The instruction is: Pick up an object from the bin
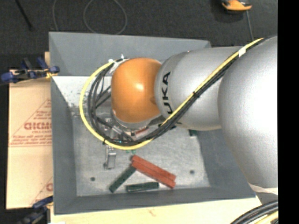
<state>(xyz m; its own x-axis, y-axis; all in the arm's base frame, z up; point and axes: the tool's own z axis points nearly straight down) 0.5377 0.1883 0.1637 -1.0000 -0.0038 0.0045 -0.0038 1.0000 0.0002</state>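
Note:
My gripper (pixel 110 160) hangs below the orange-covered wrist, over the bin floor left of the middle, with nothing seen in it. A reddish-brown flat bar (pixel 153 171) lies slanted on the floor just to the gripper's right and a little nearer the front. A dark green stick (pixel 122 179) lies at a slant right below the gripper, its upper end touching the red bar's left end. A second dark green stick (pixel 142 187) lies almost level by the front wall, under the red bar.
The arm and its cables cover the back and right of the bin. A small dark green piece (pixel 192 133) peeks out beneath the arm at the right. Bare floor lies to the left of the gripper.

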